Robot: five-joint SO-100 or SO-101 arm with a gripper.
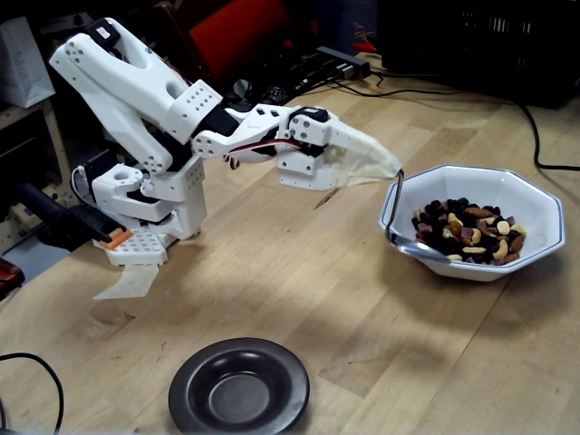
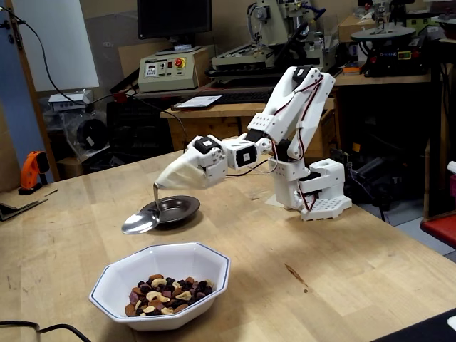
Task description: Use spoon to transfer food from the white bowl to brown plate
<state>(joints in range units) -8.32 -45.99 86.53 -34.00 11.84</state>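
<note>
Spoon (image 1: 396, 213) hangs from the tip of the gripper (image 1: 391, 170), its bent silver handle dropping down from the pale, cloth-like cover over the fingers. That cover hides the jaws in both fixed views, so I cannot tell how they stand, though the handle plainly comes out of the tip. In a fixed view the spoon's oval bowl (image 1: 433, 253) sits at the near-left wall of the white bowl (image 1: 471, 179), its tip at the edge of the food (image 1: 469, 232). In another fixed view the spoon (image 2: 142, 219) appears beyond the bowl's far rim, shiny and empty, with the gripper (image 2: 158, 182) above it.

The white bowl (image 2: 114, 274) is octagonal glazed ceramic with a thin dark blue rim line. The food (image 2: 168, 293) is a heap of tan nuts, pale cashews and dark dried fruit. The brown plate (image 1: 237, 389) is round, glossy and near black, with a wide rim and shallow centre; it lies bare on the wooden table (image 1: 299, 290), well apart from the bowl. From the other side the plate (image 2: 176, 209) lies just behind the spoon.
</note>
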